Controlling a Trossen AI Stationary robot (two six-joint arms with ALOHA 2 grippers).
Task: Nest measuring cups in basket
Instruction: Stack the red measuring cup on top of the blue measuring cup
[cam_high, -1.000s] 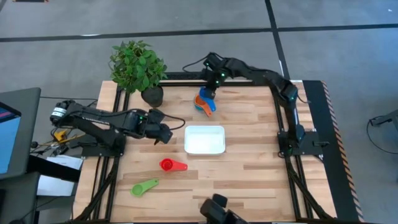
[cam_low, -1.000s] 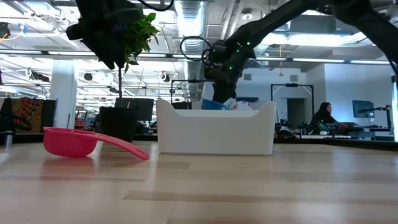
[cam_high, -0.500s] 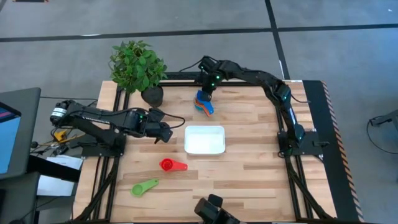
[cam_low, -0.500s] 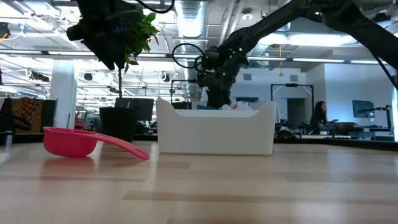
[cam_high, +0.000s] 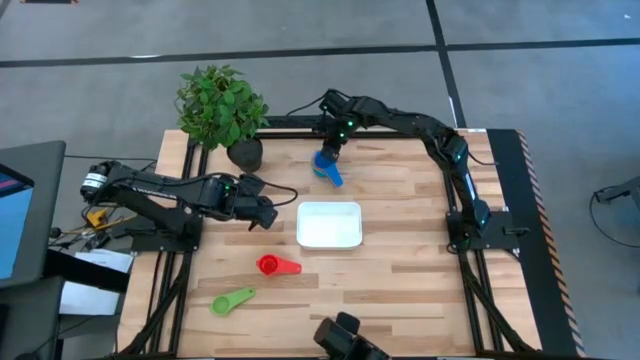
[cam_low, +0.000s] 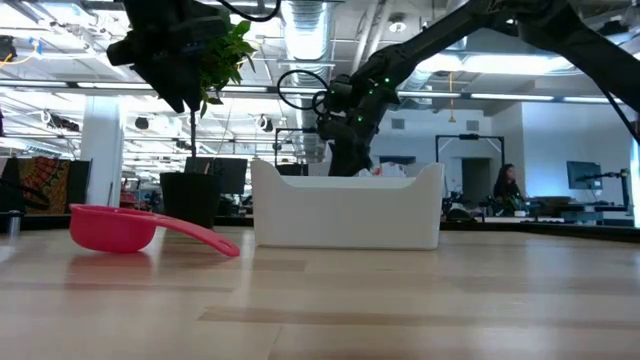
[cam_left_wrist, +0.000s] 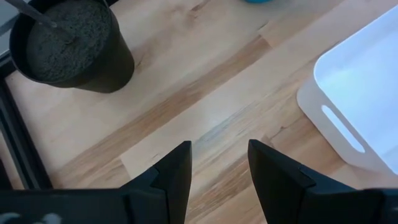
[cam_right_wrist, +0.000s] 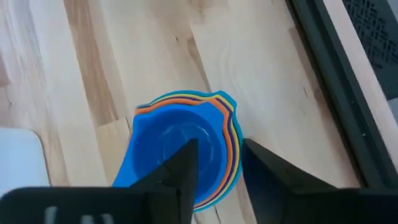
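Stack of nested cups sits on the bare wood near the table's far edge, beyond the basket — blue bowl on top, with orange, yellow and red rims showing under it in the right wrist view. From above it reads as one blue clump with a handle pointing toward the basket. Exact count in the stack: can't tell.

Right gripper is directly over the stack, fingers spread and straddling the rim on one side, one finger over the bowl and one outside it. Already let go of the blue cup and still opening.

Two cups lie loose on the near side of the basket: red cup just beyond the basket's corner, green cup farther toward the near edge, apart from the red one.

Basket looks empty in the high view — plain white floor, nothing in it. In the low view the stack is hidden behind the basket wall.

Left gripper hovers over bare wood between the plant pot and the basket, fingers apart, holding nothing. Idle.

Step in hand, my read: right arm releasing the blue cup it has just nested on the stack. Next move needs the fingers clear of the rim so the whole nest stays on the table, then a move away from the stack. Red and green are not yet nested.
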